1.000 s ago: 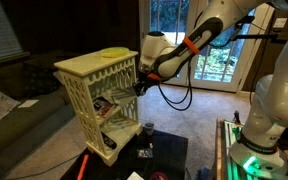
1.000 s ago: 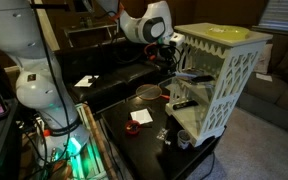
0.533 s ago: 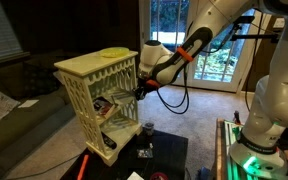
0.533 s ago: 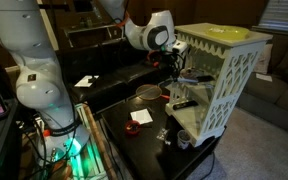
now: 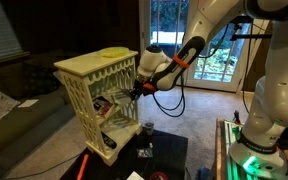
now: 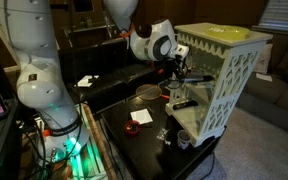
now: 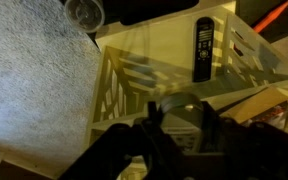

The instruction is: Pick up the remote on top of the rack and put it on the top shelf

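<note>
Black Robotiq gripper (image 5: 136, 89) is seen at the open face of the cream-white lattice-sided plastic rack (image 5: 88, 85), level with the top shelf (image 5: 117, 92) just under the flat top panel. Only a flat yellow-green thing (image 5: 114, 52) is seen on that panel. The small slim pale grey-white remote is not made out with certainty in any view. Fingers are about half open. Pick-up is judged done; placing and release are judged left.

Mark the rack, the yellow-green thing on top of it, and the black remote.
rack (image 5: 84, 64): in an exterior view, bare part of its flat top.
yellow-green thing (image 5: 114, 51): in an exterior view, its middle.
black remote (image 7: 204, 48): wrist view, mid-body.
</note>
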